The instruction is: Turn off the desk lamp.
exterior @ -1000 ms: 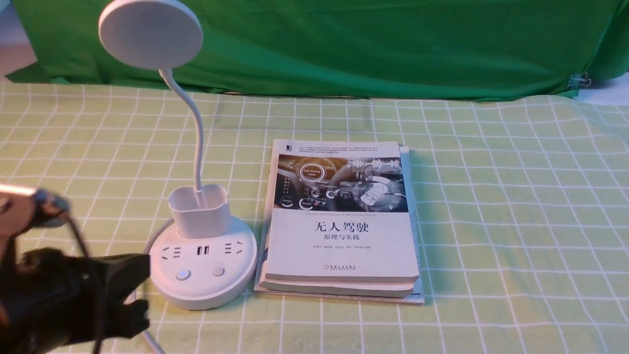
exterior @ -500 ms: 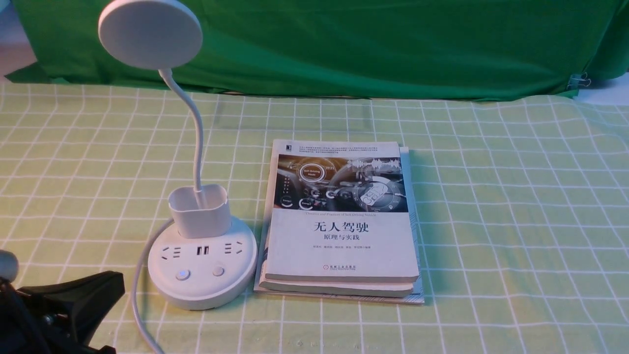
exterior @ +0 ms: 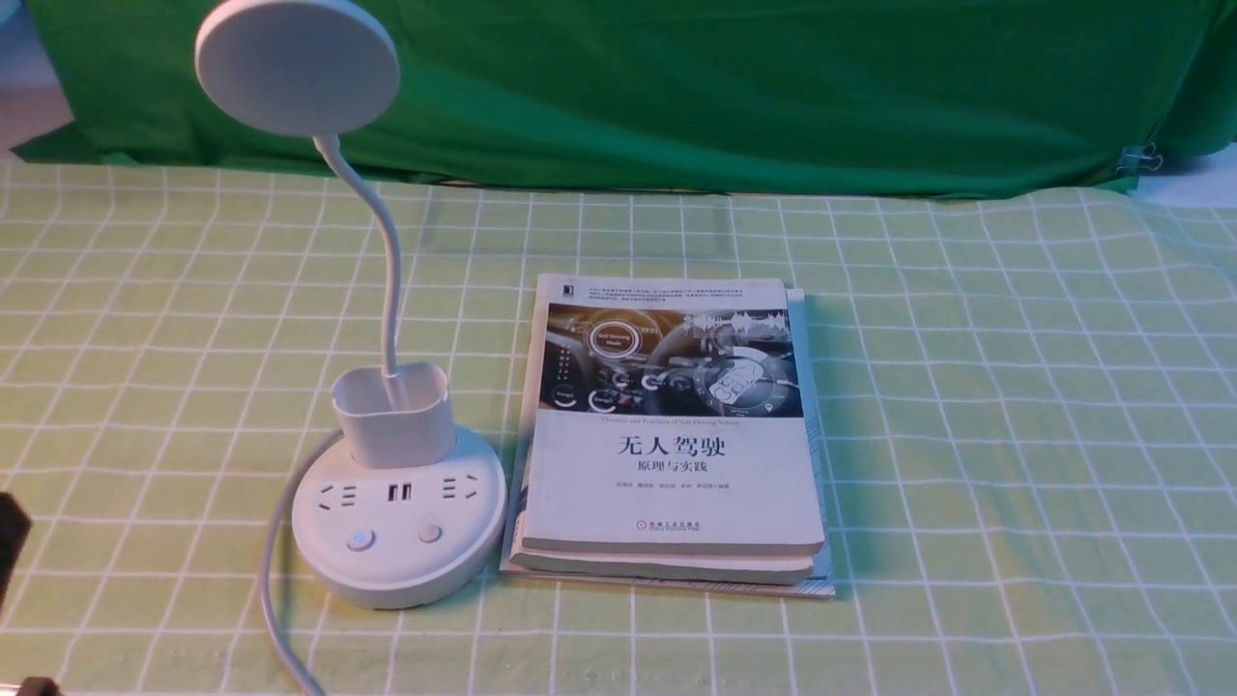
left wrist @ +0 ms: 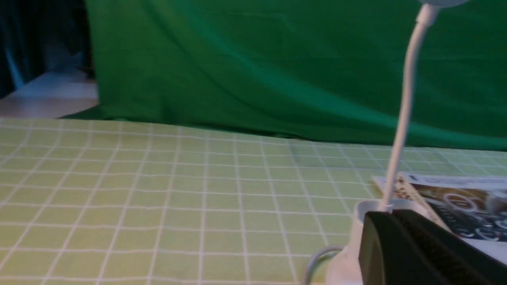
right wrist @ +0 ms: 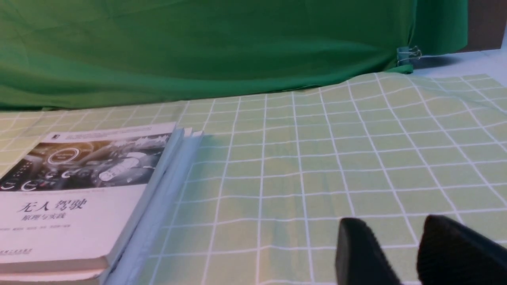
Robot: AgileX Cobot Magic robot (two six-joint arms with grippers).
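Note:
The white desk lamp (exterior: 396, 522) stands at the front left of the table. Its round base shows sockets and two buttons (exterior: 359, 539), the left one ringed faintly blue. A cup holder (exterior: 393, 411), a thin neck and a disc head (exterior: 297, 66) rise from it. I see no glow from the head. In the left wrist view my left gripper (left wrist: 390, 214) is shut and empty, in front of the lamp's cup (left wrist: 366, 208). Only a black sliver of it (exterior: 10, 541) shows at the front view's left edge. My right gripper (right wrist: 394, 223) is open over bare cloth.
A stack of books (exterior: 672, 454) lies just right of the lamp base, also in the right wrist view (right wrist: 79, 190). The lamp's white cord (exterior: 273, 590) curves off the front edge. A green checked cloth (exterior: 1015, 435) covers the table, with a green backdrop (exterior: 725, 87) behind.
My left gripper has pulled back from beside the lamp base, to the left and toward me, almost out of the front view. The lamp and books have not moved.

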